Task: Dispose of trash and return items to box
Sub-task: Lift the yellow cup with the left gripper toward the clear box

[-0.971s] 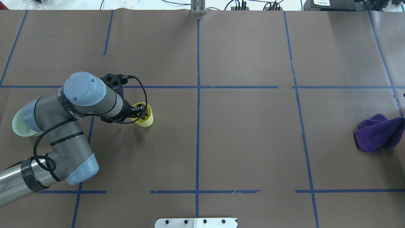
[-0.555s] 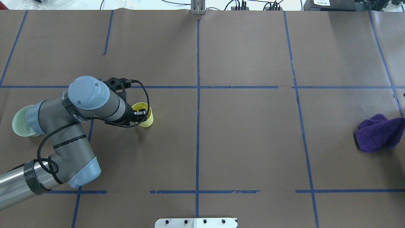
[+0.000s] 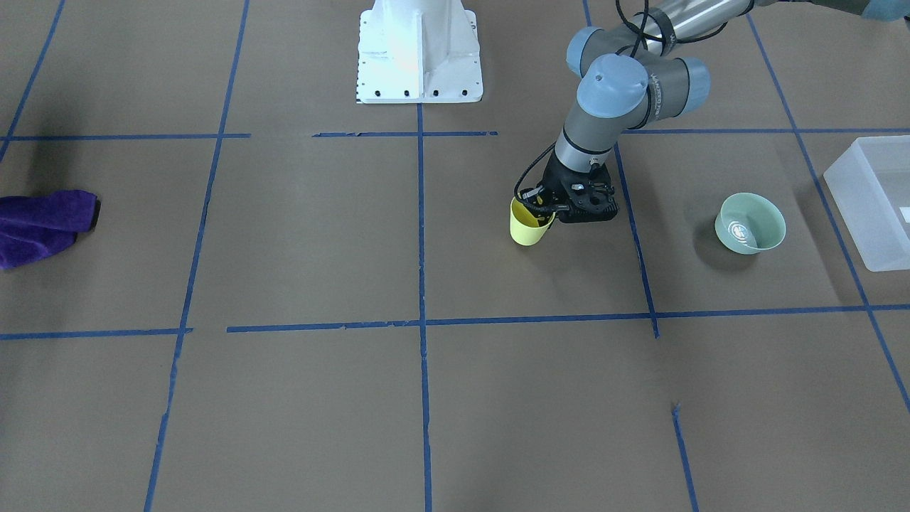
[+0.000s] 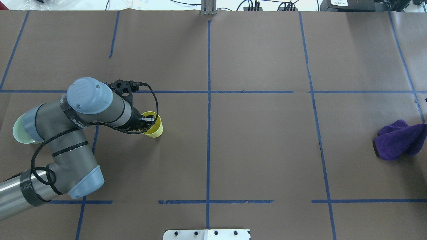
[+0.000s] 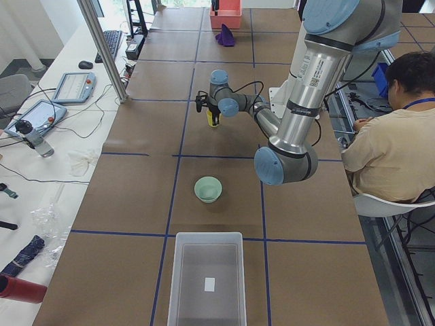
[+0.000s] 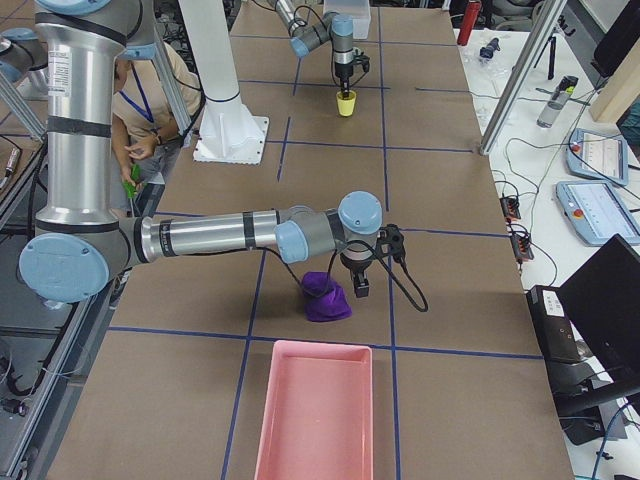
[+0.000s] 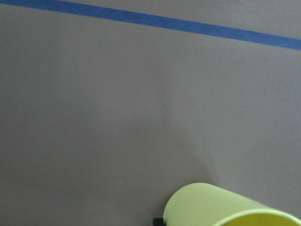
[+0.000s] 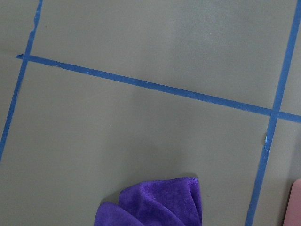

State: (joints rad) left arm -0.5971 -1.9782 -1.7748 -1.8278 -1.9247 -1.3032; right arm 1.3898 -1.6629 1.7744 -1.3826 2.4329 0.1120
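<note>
Compared with a second ago, the left arm's wrist has turned a little, and the yellow cup (image 4: 156, 129) has shifted slightly toward the robot's side of the table (image 4: 260, 150) with it.

The left gripper (image 4: 146, 120) points down at the cup's mouth. Its fingers are clenched on the rim, one inside the cup and one against the outer wall. The cup hangs from them on the side away from the arm. In the left wrist view it leans, but we cannot tell whether its base touches the table.

The green bowl (image 3: 750, 224) sits upright behind those fingers, well apart from them on the arm's side. The clear box (image 3: 871, 199) lies farther out the same way, beyond the bowl.

The right gripper (image 6: 358, 288) shows only in the side view, so we cannot tell whether its fingers are released or clenched. They hang well above the purple cloth (image 6: 326, 297), which lies crumpled on the table right below them. The pink tray (image 6: 315, 410) is near the cloth, toward the table's end.
</note>
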